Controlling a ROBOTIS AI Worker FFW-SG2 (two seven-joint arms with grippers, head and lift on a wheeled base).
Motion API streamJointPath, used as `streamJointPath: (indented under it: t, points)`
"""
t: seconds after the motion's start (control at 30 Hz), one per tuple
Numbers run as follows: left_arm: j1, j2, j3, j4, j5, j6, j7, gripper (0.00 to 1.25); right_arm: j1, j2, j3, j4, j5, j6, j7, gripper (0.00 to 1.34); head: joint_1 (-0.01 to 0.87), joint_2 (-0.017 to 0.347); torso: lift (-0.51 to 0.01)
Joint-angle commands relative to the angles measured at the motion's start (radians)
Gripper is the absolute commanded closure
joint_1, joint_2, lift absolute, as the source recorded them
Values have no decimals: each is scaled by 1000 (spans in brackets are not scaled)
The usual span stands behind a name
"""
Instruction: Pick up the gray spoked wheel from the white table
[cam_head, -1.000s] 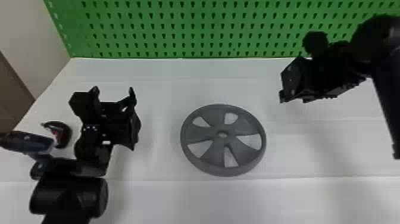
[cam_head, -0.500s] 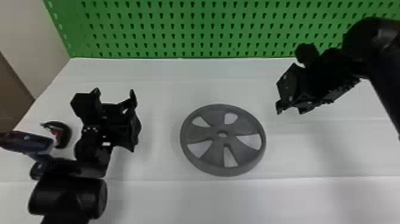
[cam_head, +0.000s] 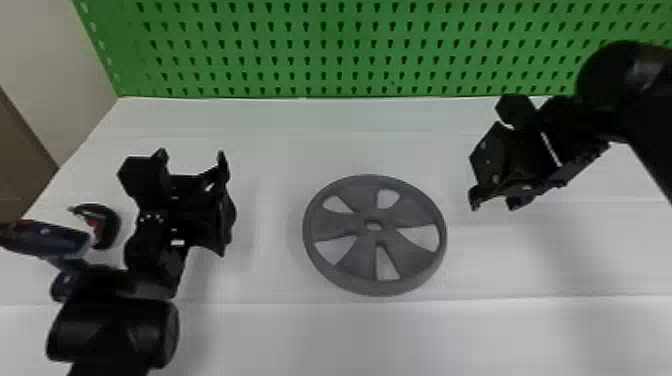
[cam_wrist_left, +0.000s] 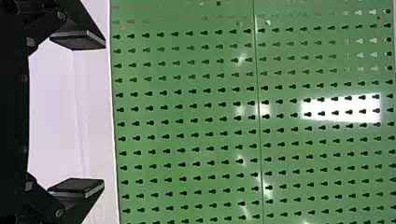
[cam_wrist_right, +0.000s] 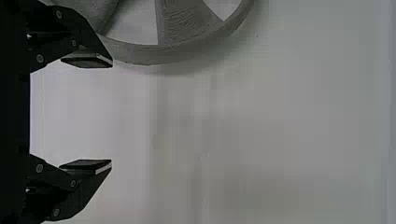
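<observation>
The gray spoked wheel (cam_head: 350, 250) lies flat on the white table (cam_head: 280, 340), near its middle. To its right and raised above the table is my right gripper (cam_head: 492, 205), not touching it. In the right wrist view my right gripper (cam_wrist_right: 112, 114) is open with nothing between its fingers, and part of the wheel (cam_wrist_right: 182, 25) shows beyond one finger. My left gripper (cam_head: 192, 155) stays parked left of the wheel; in the left wrist view the left gripper (cam_wrist_left: 103, 114) is open and faces the green board.
A green pegboard (cam_head: 330, 55) stands along the table's back edge. At the far left, beside the left arm, are a dark blue object (cam_head: 45, 240) and a small black and red object (cam_head: 102, 225). Bare table surrounds the wheel.
The right gripper has come lower and toward the front, tilting more downward beside the wheel. The left arm has barely moved, and the wheel lies where it was.
</observation>
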Motion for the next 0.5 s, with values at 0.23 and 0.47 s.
streamJointPath:
  t: [0.23, 0.47]
  points:
    - [0, 0, 0, 0, 0, 0, 0, 225, -9, -8, 36, 16, -9, 1, 0, 493, 770, 44, -98]
    - [0, 0, 2, 0, 2, 0, 0, 225, -4, -8, 45, 16, -7, 1, 0, 493, 770, 44, -98]
